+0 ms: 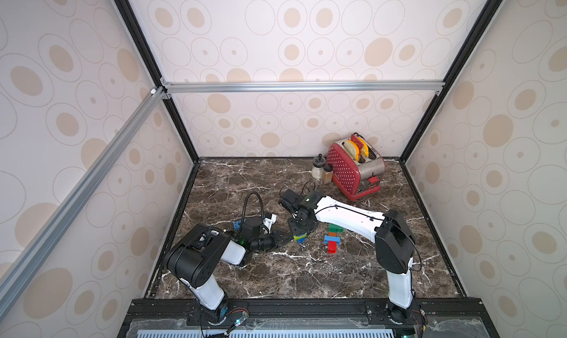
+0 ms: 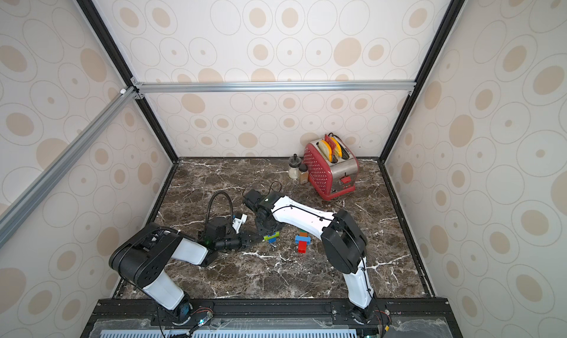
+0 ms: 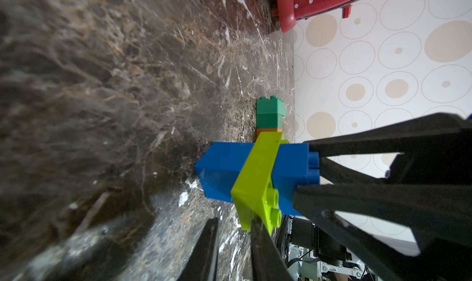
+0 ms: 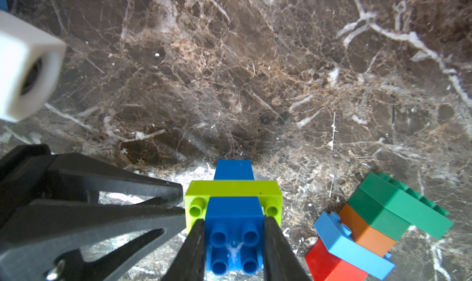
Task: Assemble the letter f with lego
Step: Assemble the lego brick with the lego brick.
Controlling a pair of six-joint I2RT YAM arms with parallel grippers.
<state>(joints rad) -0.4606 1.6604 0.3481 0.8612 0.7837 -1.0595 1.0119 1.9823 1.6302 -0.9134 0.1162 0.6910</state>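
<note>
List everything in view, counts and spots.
held stack: 3 bricks, blue-lime-blue, mid-table between both tools
second stack: 5 bricks, two green, orange, light blue, red, lying right of it
loose brick: 1, blue, beyond left arm
toaster: 1, red and steel, far right, toast in slots
jars: 2, clear and brown, left of toaster
table: 1, dark marble
arms: 2, white and black
left tool: shut, tips at lime brick's end
right tool: shut on blue brick
</note>
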